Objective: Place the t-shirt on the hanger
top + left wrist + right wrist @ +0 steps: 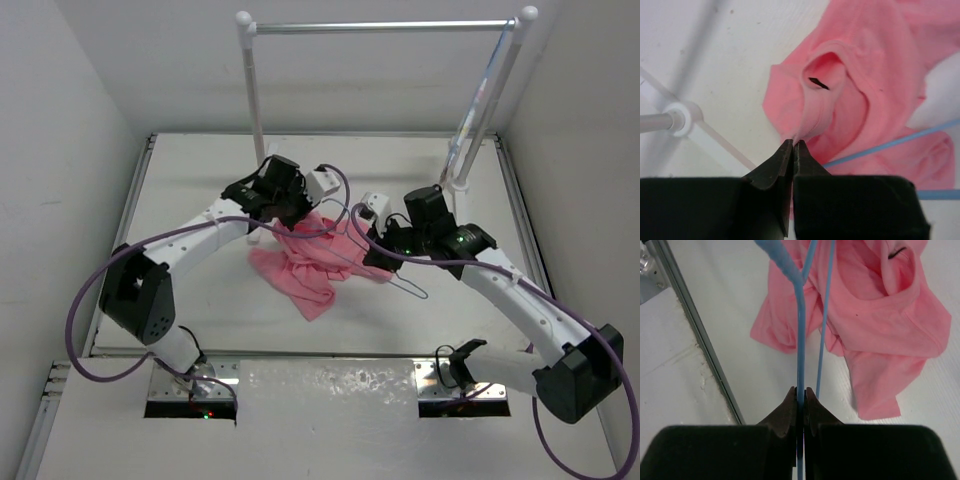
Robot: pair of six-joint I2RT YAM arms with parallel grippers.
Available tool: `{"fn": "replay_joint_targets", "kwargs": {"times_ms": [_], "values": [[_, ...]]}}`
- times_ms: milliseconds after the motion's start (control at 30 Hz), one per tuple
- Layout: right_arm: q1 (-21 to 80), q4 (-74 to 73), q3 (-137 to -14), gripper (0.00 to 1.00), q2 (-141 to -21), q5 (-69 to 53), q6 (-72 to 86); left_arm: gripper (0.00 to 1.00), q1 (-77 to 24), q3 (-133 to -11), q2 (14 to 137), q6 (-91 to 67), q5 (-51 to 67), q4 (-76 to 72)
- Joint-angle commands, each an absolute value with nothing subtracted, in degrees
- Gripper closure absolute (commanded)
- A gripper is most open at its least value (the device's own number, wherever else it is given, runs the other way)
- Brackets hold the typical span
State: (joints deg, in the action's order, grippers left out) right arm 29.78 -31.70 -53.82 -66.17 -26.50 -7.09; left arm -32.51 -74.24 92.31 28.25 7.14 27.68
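Spreading across the whole top view, a flat white table (200,300) sits boxed in by plain white walls, with thin metal rails along its edges. At 12 o'clock stands a white-posted clothes rack with a silvery crossbar (385,26). Something pale and thin hangs from it at 1 o'clock, too faint to identify, possibly another hanger.

One soft salmon-pink fabric t-shirt (305,270) lies crumpled at the table's centre. Its neck opening shows, with a small black mark (818,83) inside the collar. One thin pale-blue wire hanger (801,330) crosses over the shirt, its wire running off the fabric toward 4 o'clock.

Two arms reach in. The left gripper (792,145), at 11 o'clock of the shirt, has its black fingers pinched together on the collar's ribbed edge. The right gripper (801,390), at 3 o'clock of the shirt, is clamped on the hanger's wire.
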Motion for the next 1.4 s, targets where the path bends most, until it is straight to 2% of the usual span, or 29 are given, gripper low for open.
{"fn": "replay_joint_targets", "kwargs": {"times_ms": [0,233,467,700,800,867,900,1000,1100,1233,1367], "values": [[30.1,-24.6,-52.3,1.00,-64.6,-33.2,-12.4,1.00,-32.3,-72.9,86.4,32.6,20.2,26.8],[30.0,-20.9,-50.1,1.00,-65.3,-34.5,-16.4,1.00,-32.4,-78.0,82.7,35.9,35.2,34.4],[30.0,-14.2,-48.9,1.00,-69.5,-31.6,-15.2,1.00,-35.3,-80.1,85.0,30.2,31.8,33.8],[30.0,-7.0,-45.3,1.00,-73.6,-32.2,-14.5,1.00,-35.3,-80.0,93.5,30.9,32.2,32.2],[30.0,-4.9,-43.9,1.00,-75.2,-31.6,-14.0,0.98,-35.2,-80.0,95.6,31.7,27.8,32.3],[29.9,-3.4,-42.6,1.00,-76.5,-31.5,-13.4,0.91,-35.0,-78.7,96.0,31.7,24.2,31.1],[29.9,-2.8,-41.4,1.00,-76.8,-31.4,-13.1,0.83,-34.9,-78.3,96.0,31.6,23.0,30.8],[29.5,0.1,-39.7,1.00,-77.9,-31.5,-11.8,0.70,-34.9,-77.3,96.0,31.0,16.3,29.9],[29.4,3.6,-38.3,1.00,-78.6,-32.1,-10.5,0.62,-35.0,-73.1,94.5,31.2,4.5,25.2],[29.4,4.5,-38.4,1.00,-78.8,-32.7,-9.8,0.57,-34.9,-67.0,93.6,34.5,-9.8,17.8],[29.4,5.8,-38.1,1.00,-78.5,-32.6,-9.1,0.55,-35.0,-65.7,95.0,36.0,-16.9,14.3]]}}
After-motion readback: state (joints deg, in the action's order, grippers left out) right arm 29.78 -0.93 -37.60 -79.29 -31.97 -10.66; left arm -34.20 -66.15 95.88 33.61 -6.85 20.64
